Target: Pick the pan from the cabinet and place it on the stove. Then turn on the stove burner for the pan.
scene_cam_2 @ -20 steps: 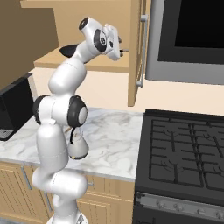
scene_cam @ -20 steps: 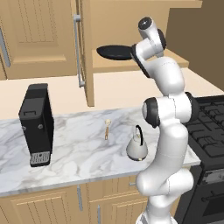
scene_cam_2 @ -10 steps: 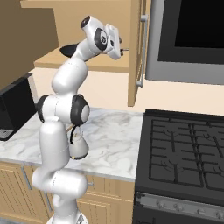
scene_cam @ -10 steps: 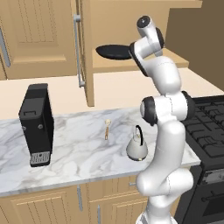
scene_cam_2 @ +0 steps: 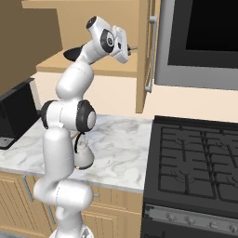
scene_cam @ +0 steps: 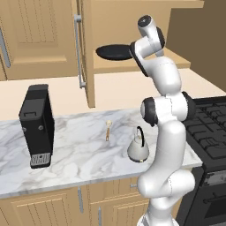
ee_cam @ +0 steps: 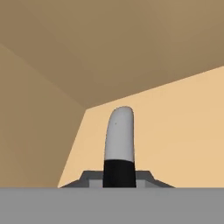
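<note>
The black pan (scene_cam: 113, 51) lies flat on the shelf of the open wall cabinet (scene_cam: 150, 65); a dark sliver of the pan (scene_cam_2: 71, 53) shows behind the arm. My gripper (scene_cam: 133, 53) is raised to shelf height at the pan's right side. In the hand view the pan's handle (ee_cam: 119, 140), black with a grey tip, rises from between the fingers, and the gripper (ee_cam: 119, 178) is shut on it. The black stove (scene_cam_2: 197, 158) with its dark grates stands to the right of the counter, its corner (scene_cam: 212, 128) beside the arm.
The cabinet's open door (scene_cam: 86, 53) with a grey bar handle hangs left of the pan. A silver kettle (scene_cam: 138, 150), a black coffee machine (scene_cam: 37, 123) and a small utensil (scene_cam: 107, 130) are on the marble counter. A microwave (scene_cam_2: 200, 42) hangs over the stove.
The jaws have gone from open to shut around the pan's handle. The arm has hardly moved and the pan still rests on the shelf.
</note>
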### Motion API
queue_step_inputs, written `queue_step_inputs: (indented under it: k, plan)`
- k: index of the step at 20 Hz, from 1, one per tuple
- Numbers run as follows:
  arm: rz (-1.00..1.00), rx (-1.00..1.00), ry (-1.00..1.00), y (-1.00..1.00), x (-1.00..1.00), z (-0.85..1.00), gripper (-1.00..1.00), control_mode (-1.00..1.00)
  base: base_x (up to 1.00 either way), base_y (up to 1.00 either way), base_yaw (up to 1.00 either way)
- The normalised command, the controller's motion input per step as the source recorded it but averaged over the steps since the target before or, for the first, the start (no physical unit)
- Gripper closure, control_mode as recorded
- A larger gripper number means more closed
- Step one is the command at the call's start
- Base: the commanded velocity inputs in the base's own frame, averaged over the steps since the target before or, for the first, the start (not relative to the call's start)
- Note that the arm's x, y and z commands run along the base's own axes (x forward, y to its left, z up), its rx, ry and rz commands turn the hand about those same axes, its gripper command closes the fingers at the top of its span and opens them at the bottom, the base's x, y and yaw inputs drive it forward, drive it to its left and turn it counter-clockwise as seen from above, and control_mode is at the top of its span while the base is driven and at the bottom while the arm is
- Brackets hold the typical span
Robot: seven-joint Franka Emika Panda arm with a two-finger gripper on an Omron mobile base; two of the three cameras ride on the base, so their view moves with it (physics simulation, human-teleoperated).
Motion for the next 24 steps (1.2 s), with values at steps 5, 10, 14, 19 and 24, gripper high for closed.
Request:
queue_step_inputs:
  k: [5,10,14,19,24]
  plan:
    - [0.00,0.00,-0.01,0.00,0.01,-0.15,1.00,-1.00,0.00,0.00,0.00]
    - [0.01,0.00,-0.09,0.06,0.00,-0.08,1.00,-1.00,0.00,0.00,0.00]
    - [0.02,0.00,-0.16,0.04,-0.16,-0.05,1.00,-1.00,0.00,0.00,0.00]
    - [0.00,0.00,-0.16,0.00,-0.41,0.00,1.00,-1.00,0.00,0.00,0.00]
    - [0.00,0.00,-0.13,0.00,-0.76,-0.03,1.00,-1.00,0.00,0.00,0.00]
